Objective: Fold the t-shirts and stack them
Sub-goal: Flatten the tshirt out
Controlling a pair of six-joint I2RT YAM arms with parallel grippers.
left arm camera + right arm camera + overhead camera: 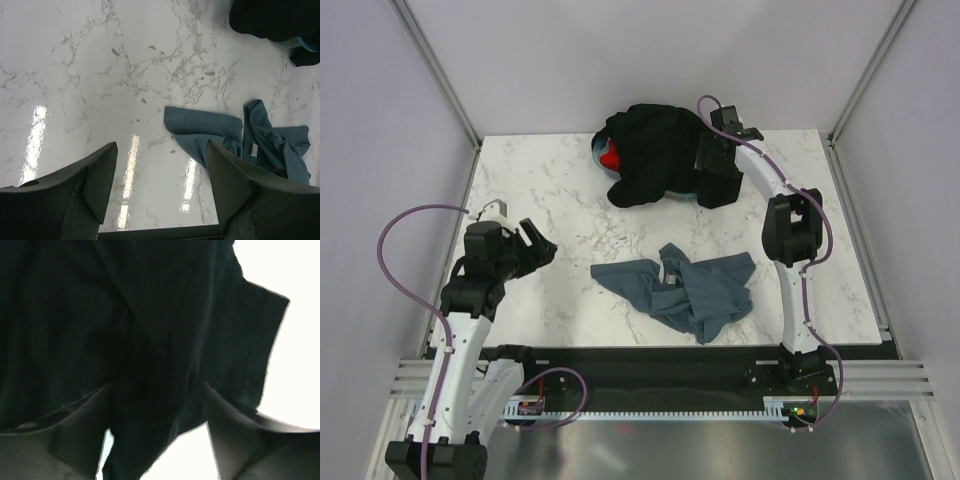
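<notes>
A crumpled slate blue-grey t-shirt [695,290] lies at the middle of the marble table, a little right of centre; the left wrist view has it at the right [272,140]. Black t-shirts [650,150] are heaped at the back centre, at the top right in the left wrist view [270,17]. My right gripper [715,172] is pressed into the right side of that heap. Its jaws stand wide apart, with a fold of black cloth [150,315] hanging between them around the gripper [157,390]. My left gripper [535,245] hovers open over bare marble at the left [160,150], well clear of the blue-grey shirt.
The black heap sits in a light blue container whose rim [597,152] shows at its left, with something red [611,158] inside. Grey walls close in the table [540,190] on three sides. Purple cables loop off both arms.
</notes>
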